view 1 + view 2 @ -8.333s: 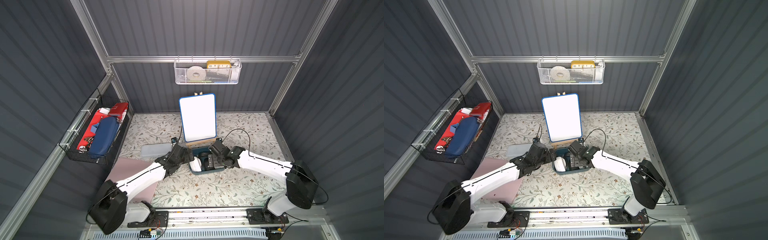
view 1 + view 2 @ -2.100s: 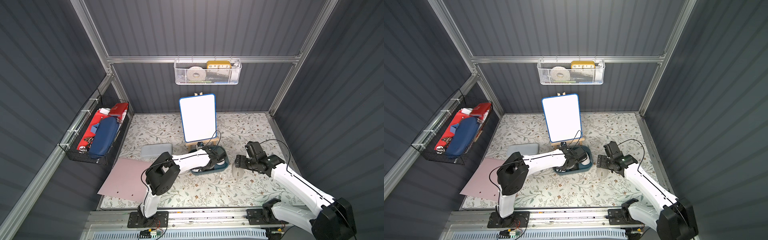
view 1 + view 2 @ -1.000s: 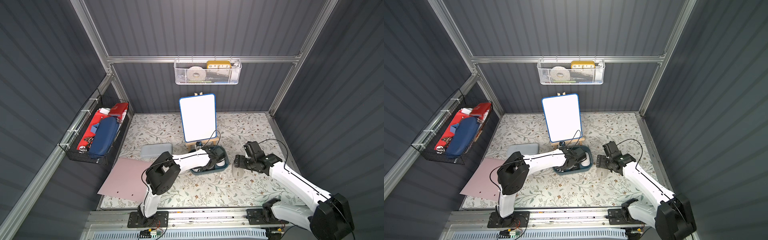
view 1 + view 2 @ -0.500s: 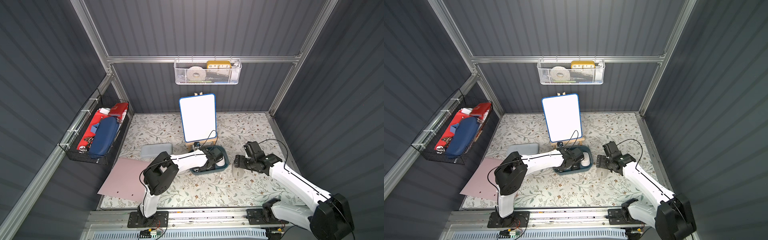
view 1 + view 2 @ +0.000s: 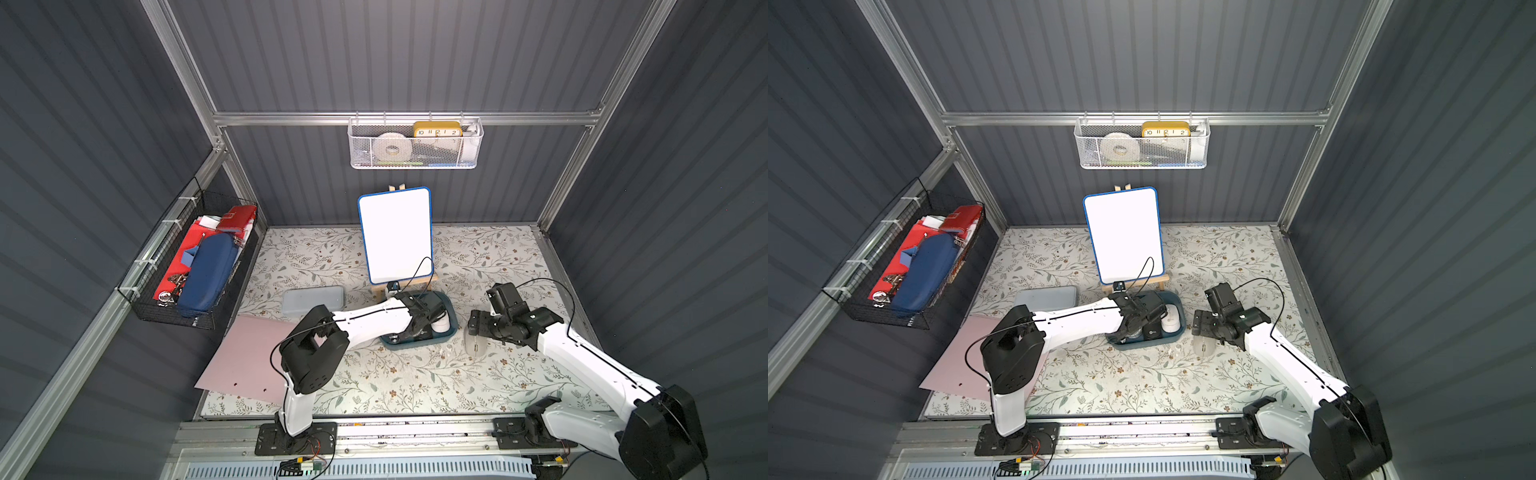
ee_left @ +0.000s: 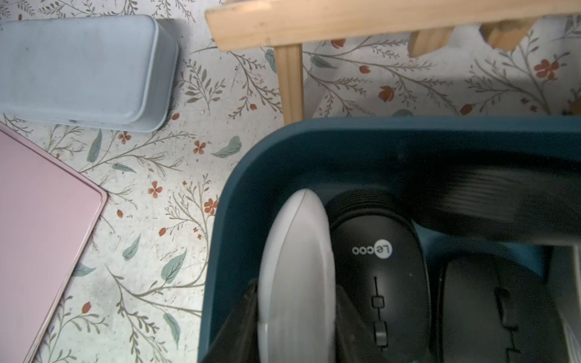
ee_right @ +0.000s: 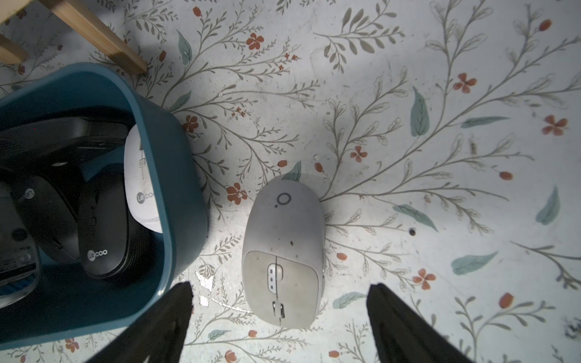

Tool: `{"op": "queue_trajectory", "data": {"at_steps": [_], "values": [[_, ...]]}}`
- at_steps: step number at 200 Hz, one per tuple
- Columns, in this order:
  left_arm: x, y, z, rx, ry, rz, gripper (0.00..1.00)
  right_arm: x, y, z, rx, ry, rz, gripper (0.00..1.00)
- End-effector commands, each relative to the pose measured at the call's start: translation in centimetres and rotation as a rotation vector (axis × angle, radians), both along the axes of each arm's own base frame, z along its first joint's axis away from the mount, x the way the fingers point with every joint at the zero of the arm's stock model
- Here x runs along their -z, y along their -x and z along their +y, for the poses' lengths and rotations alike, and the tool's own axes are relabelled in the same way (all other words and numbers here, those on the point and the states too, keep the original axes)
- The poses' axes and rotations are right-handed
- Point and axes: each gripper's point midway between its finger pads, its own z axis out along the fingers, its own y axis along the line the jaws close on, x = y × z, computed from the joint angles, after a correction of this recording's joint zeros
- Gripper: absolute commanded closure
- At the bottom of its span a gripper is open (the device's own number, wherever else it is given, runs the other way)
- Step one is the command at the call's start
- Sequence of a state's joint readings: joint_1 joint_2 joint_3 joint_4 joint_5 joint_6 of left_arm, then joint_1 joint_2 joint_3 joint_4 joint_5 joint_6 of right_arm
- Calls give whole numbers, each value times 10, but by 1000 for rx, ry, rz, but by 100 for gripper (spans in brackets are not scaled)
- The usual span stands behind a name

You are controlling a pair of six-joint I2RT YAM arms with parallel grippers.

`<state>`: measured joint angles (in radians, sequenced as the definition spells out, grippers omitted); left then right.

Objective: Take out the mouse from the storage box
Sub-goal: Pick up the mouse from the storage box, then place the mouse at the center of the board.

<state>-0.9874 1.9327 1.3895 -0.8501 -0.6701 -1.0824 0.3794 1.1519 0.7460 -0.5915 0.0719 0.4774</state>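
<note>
Pale mouse (image 6: 295, 276) cut off by the left wrist view's edge; blurred black shape (image 6: 490, 202) across storage box (image 6: 314, 136)

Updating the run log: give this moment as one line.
left gripper: shut on white mouse in storage box | right gripper: open above grey mouse on table

The left gripper (image 6: 295, 314) sits inside the storage box (image 6: 239, 176), with a tipped mouse (image 6: 295, 251) between its fingers, next to the box wall. A second mouse (image 6: 380, 261) lies just beside it, and a third mouse (image 6: 490, 298) past that. The easel (image 6: 289, 75) stands behind this gripper, the case (image 6: 78, 69) to its left. Beneath the right gripper (image 7: 279, 289), a loose mouse (image 7: 283, 239) lies on the table (image 7: 440, 94), with the box just to its left.
</note>
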Motion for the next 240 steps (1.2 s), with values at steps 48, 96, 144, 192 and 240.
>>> {"op": "queue_trajectory", "data": {"at_steps": [48,96,144,192,240], "values": [[-32,-2,-2,16,58,-35,72,7,4,-2,9,7,26,9],[-57,-3,1,26,120,-50,72,8,4,-2,10,5,29,9],[-88,-12,23,-10,179,-90,74,7,3,-1,6,7,26,9],[-102,-7,77,-96,150,-99,75,6,1,-1,6,5,25,9],[-76,26,115,-169,110,-2,75,2,0,1,4,0,19,9]]}}
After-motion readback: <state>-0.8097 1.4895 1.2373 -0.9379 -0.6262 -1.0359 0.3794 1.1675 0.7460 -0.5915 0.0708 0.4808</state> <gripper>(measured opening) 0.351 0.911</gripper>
